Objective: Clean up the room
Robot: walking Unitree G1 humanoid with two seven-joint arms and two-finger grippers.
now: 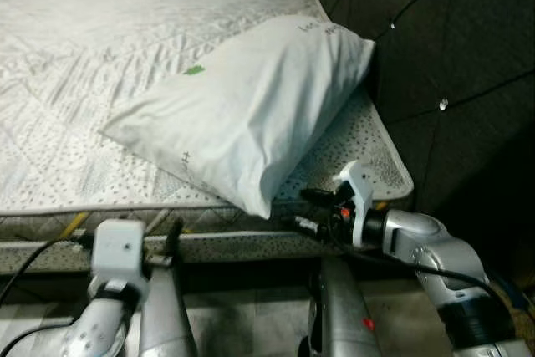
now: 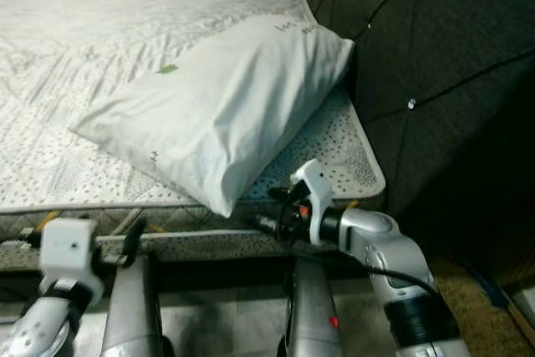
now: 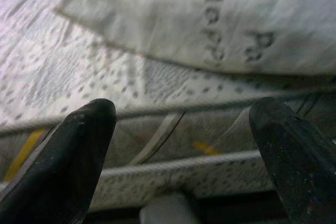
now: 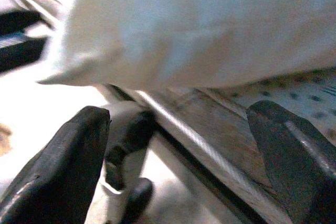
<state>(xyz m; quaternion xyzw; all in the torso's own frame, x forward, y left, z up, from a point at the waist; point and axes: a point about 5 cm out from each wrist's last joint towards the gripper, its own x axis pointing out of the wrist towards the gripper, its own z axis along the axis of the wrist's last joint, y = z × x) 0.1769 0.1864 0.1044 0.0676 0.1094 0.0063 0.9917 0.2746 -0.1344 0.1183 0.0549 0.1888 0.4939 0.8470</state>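
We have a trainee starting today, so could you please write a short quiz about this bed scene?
1. True or false: the pillow lies flat in the middle of the mattress.
2. Which gripper is nearer the pillow's overhanging corner? A) left B) right
3. Fill in: both grippers' fingers are ____.

Key:
1. False; it lies near the headboard, its corner over the mattress edge.
2. B; the right gripper, not the left gripper.
3. Open.

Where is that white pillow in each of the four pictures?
Left eye view: pillow centre, corner overhanging the mattress edge.
Right eye view: centre-left.
Left wrist view: upper part, printed letters.
Right wrist view: upper half.
Shared landmark: the dotted mattress edge below it.
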